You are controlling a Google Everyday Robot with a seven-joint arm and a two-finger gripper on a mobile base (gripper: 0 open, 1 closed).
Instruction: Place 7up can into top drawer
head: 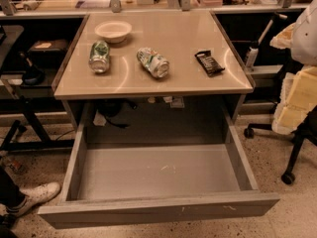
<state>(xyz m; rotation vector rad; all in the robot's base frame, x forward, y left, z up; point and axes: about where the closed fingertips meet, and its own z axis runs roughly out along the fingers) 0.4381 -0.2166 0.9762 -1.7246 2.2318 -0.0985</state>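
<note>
The 7up can lies on its side near the middle of the tan tabletop, its pale silver-white body marked with green patches and its shiny end facing the front right. The top drawer is pulled fully out below the tabletop, with a scuffed grey floor and nothing in it. Its flat front panel is nearest the camera. The gripper is in view at the right edge.
A darker, mostly green can lies left of the 7up can. A pale bowl sits at the back left and a dark snack packet at the right. A chair base stands at the right, a white shoe at the left.
</note>
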